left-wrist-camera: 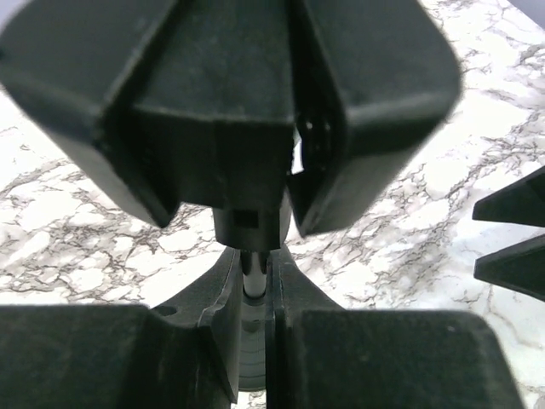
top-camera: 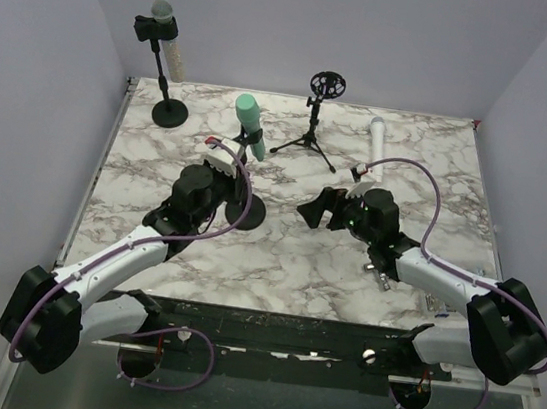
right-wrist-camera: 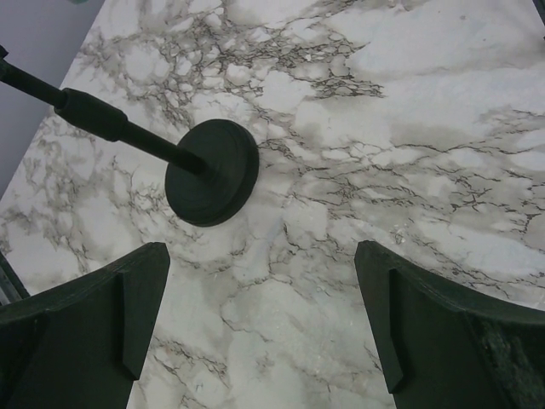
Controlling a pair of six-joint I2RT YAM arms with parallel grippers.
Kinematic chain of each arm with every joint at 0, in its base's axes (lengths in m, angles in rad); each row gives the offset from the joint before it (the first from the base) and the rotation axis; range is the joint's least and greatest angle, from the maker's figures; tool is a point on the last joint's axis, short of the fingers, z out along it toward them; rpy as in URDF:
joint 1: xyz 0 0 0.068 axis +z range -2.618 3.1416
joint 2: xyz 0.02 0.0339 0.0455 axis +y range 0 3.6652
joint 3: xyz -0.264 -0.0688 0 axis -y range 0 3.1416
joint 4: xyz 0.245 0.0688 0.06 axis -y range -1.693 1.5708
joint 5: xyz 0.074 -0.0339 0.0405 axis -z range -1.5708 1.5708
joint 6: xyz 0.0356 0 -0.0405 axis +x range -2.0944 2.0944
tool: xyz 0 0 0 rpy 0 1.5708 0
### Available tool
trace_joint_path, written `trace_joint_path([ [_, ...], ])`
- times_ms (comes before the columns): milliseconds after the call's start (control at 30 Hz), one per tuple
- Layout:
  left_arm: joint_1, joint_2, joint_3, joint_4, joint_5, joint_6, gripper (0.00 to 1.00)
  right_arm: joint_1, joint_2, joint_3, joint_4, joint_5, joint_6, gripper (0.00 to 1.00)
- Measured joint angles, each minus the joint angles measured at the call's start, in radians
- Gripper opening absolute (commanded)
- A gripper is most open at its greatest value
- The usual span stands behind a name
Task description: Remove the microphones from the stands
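Observation:
A mint-green microphone [top-camera: 249, 114] sits tilted in the black clip [top-camera: 254, 144] of the middle stand, whose round base [top-camera: 243, 211] rests on the marble table [top-camera: 277, 255]. My left gripper [top-camera: 224, 161] is shut on the stand's thin pole just under the clip. In the left wrist view the fingers [left-wrist-camera: 289, 332] pinch the pale pole [left-wrist-camera: 253, 274], and the clip [left-wrist-camera: 238, 119] looms above and hides the microphone. My right gripper [top-camera: 318, 206] hovers open to the right of the stand with nothing in it. Its fingers [right-wrist-camera: 136, 315] stand wide apart over bare marble.
A second stand [top-camera: 160, 69] at the back left holds a grey microphone [top-camera: 159, 12]. A tripod [top-camera: 310, 139] with an empty shock mount stands at the back centre. A white microphone [top-camera: 376, 140] lies at the back right. The right wrist view shows a round stand base [right-wrist-camera: 213, 172] and its pole.

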State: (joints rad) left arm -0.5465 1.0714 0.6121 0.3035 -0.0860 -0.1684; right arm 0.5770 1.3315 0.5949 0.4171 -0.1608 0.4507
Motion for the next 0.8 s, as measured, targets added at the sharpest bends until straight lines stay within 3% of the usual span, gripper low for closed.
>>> trace_joint_path([
  [100,-0.002,-0.002,0.000,-0.006,0.014,0.006,0.49,0.000,0.000,-0.002,0.000,0.010,-0.006,1.00],
  [167,-0.004,-0.006,0.000,-0.015,0.025,-0.005,0.75,0.000,0.000,-0.002,0.000,0.014,-0.007,1.00],
  [267,-0.006,-0.024,0.000,-0.035,0.036,-0.030,0.97,0.000,0.000,-0.002,0.000,0.016,-0.007,1.00],
  [467,-0.006,-0.145,-0.001,-0.104,0.077,-0.045,0.99,0.000,0.000,-0.008,0.000,0.019,-0.007,1.00],
  [667,-0.005,-0.379,-0.016,-0.153,0.053,-0.005,0.96,0.000,0.000,-0.008,0.001,0.018,-0.007,1.00],
  [800,0.002,-0.408,0.034,-0.176,0.051,0.050,0.95,0.000,0.000,-0.008,0.002,0.018,-0.007,1.00],
])
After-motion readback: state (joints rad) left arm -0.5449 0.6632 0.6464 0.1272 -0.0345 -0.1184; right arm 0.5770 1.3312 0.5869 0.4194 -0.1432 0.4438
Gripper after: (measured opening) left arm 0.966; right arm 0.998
